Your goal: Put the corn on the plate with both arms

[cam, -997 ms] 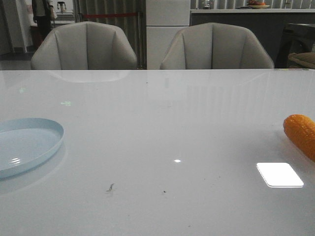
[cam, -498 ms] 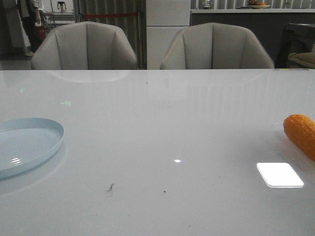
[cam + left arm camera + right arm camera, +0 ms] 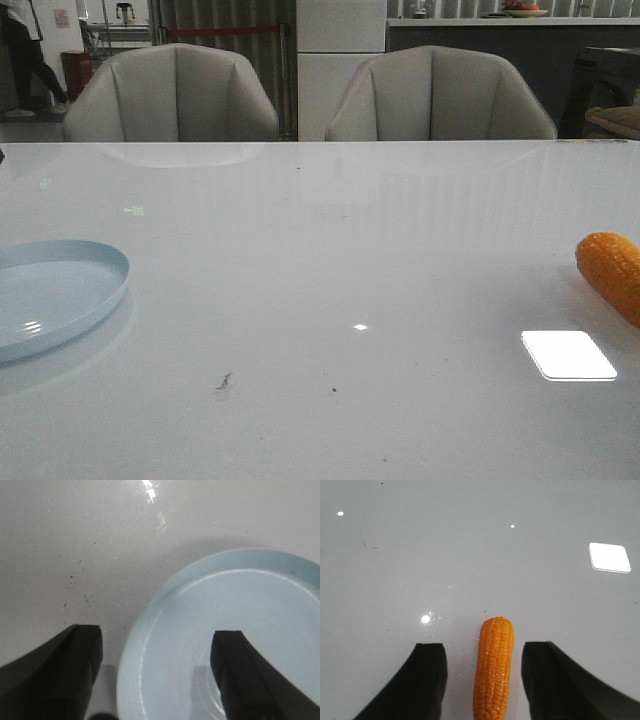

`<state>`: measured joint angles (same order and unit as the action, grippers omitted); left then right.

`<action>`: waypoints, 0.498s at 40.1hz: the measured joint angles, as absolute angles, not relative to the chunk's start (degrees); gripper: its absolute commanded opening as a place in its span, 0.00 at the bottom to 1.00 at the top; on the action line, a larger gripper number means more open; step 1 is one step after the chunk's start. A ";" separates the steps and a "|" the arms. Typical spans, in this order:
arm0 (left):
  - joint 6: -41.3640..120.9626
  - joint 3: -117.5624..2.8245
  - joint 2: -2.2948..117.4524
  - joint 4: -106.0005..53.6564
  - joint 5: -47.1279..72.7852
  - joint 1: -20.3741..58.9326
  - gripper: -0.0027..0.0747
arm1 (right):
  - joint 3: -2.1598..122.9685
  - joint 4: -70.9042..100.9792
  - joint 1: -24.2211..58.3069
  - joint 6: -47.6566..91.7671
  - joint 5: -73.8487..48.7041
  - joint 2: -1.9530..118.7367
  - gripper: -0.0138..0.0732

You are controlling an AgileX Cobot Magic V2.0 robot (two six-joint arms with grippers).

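The orange-yellow corn (image 3: 612,272) lies on the white table at the right edge of the front view, partly cut off. In the right wrist view the corn (image 3: 493,667) lies lengthwise between the two fingers of my right gripper (image 3: 485,652), which is open, with a gap on each side. The pale blue plate (image 3: 55,295) lies at the left edge of the front view, empty. In the left wrist view my left gripper (image 3: 157,640) is open above the plate's rim (image 3: 131,665); one finger is over the table, the other over the plate. Only a small dark tip of my left gripper shows in the front view, at the left edge.
The glossy white table (image 3: 330,250) carries a bright square light reflection (image 3: 568,355) near the corn and small dark specks (image 3: 224,380). Two grey chairs (image 3: 170,95) stand behind the far edge. A person (image 3: 25,60) is in the far left background.
The corn, the plate and the table look the same. The person in the far background has moved to the left, and my left gripper has moved down and sideways.
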<state>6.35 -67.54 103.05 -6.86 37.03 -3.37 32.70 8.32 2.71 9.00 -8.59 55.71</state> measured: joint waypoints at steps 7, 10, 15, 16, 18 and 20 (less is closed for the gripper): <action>6.31 -68.19 105.55 -6.68 39.16 -4.68 0.70 | 32.70 8.32 2.71 9.00 -9.79 55.71 0.68; 6.31 -68.19 106.28 -6.58 40.10 -4.95 0.70 | 32.70 8.32 2.71 9.00 -10.00 55.71 0.68; 6.31 -68.19 106.74 -6.58 40.61 -4.93 0.70 | 32.70 8.32 2.71 9.00 -10.00 55.71 0.68; 6.31 -68.19 106.74 -6.58 40.61 -4.93 0.70 | 32.70 8.32 2.71 9.00 -10.00 55.71 0.68; 6.31 -68.19 106.77 -6.58 40.61 -4.93 0.70 | 32.70 8.32 2.71 9.00 -10.00 55.71 0.68; 6.31 -68.19 106.77 -6.58 40.61 -4.93 0.70 | 32.70 8.32 2.71 9.00 -10.00 55.71 0.68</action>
